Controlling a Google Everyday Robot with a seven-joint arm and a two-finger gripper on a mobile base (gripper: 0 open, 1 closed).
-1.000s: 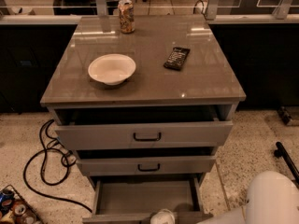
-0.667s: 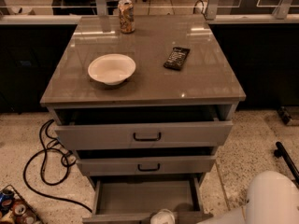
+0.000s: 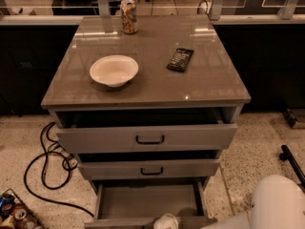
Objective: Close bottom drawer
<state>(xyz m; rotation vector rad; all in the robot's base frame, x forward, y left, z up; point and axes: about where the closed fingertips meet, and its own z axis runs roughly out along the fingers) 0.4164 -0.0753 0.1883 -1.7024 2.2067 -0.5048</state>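
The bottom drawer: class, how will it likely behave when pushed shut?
The bottom drawer looks like rigid grey metal, so it should slide as one stiff piece. Its visible inside shows only plain grey, so it is probably light. The pincer sits near the middle of its front edge, so a push there likely won't skew it.

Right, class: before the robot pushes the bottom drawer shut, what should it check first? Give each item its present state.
1. Bottom drawer is open: ok, pulled far out.
2. Nothing sticks up inside it: ok, only bare grey floor shows.
3. Hand at the drawer's front edge: ok, near its middle; contact cannot tell.
4. Middle drawer above is out of the way: ok, it juts out less.
5. Floor cable away from the drawer: not ok, it runs up to the drawer's left side.
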